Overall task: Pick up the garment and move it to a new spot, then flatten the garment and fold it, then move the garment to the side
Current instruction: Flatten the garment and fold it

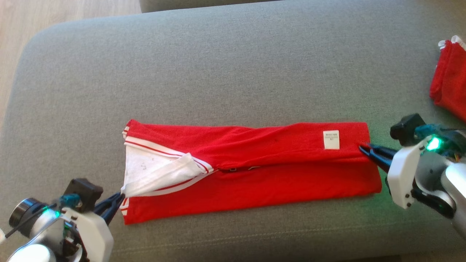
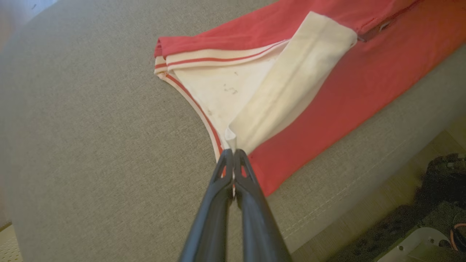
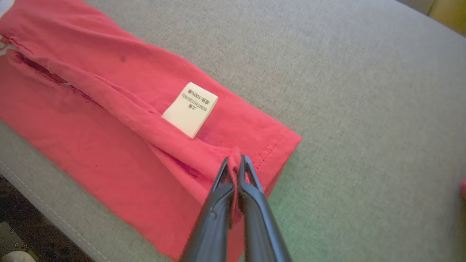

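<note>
I see the garment (image 1: 251, 171), red with white trim at one end, lying folded into a long band across the near half of the grey cushion (image 1: 218, 72). It runs left to right in the head view.

The left gripper (image 1: 119, 199) has its fingers pressed together on the white corner at the trimmed end, near the front edge. In the left wrist view a sliver of white cloth is pinched between the tips.

The right gripper (image 1: 365, 149) has its fingers closed on a small ridge of red cloth at the opposite end, on the middle fold line.

A white label (image 1: 331, 139) lies flat on the upper layer, near the right gripper. A second red cloth (image 1: 449, 80) lies well apart at the cushion's right edge.
</note>
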